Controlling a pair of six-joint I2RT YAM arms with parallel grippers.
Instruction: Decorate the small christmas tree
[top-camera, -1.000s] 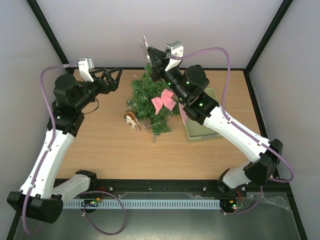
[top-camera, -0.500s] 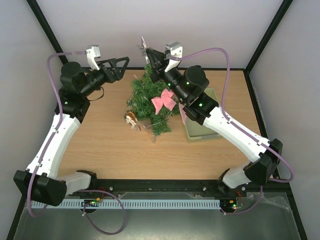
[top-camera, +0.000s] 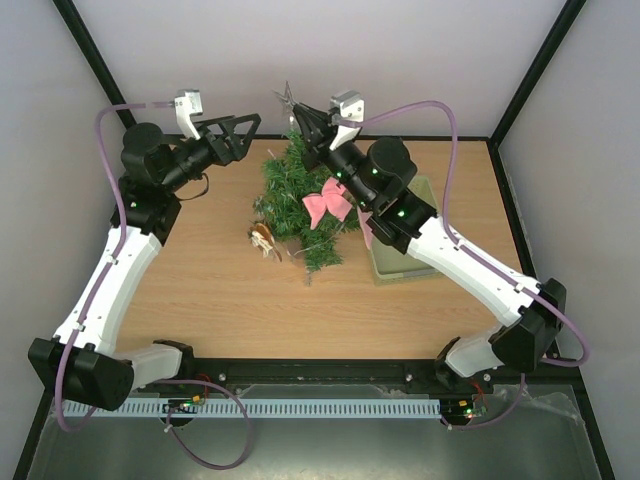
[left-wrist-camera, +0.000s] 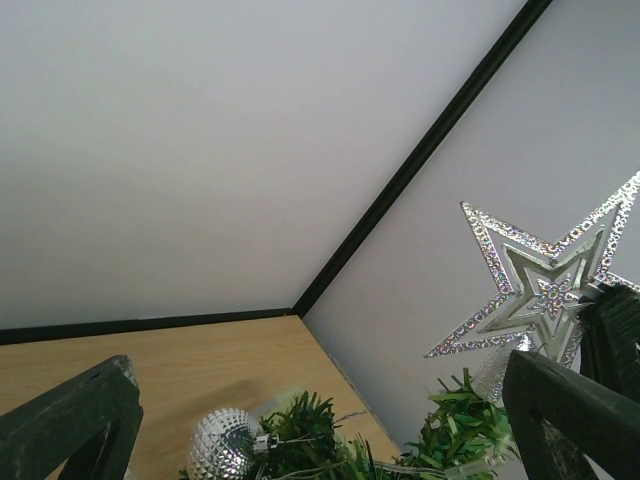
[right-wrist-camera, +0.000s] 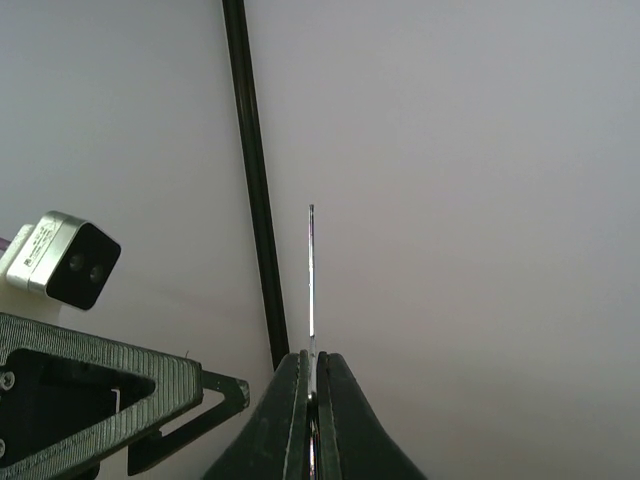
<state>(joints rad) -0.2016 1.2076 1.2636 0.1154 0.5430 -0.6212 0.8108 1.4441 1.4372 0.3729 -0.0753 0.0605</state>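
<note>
Our right hand (top-camera: 303, 117) pinches the silver star (left-wrist-camera: 545, 290) just above the small christmas tree (top-camera: 295, 190), which stands mid-worktop (top-camera: 200, 290). Our left hand (top-camera: 250, 135) gapes wide beside it. Held by its thin edge, the star could twist and miss the tip. The pale green basket (top-camera: 400, 268) sits under our right arm, its contents hidden.

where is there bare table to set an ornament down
Bare: the wide near strip of table before the small christmas tree. Crowded: the treetop between left gripper and right gripper; the basket at right.
</note>
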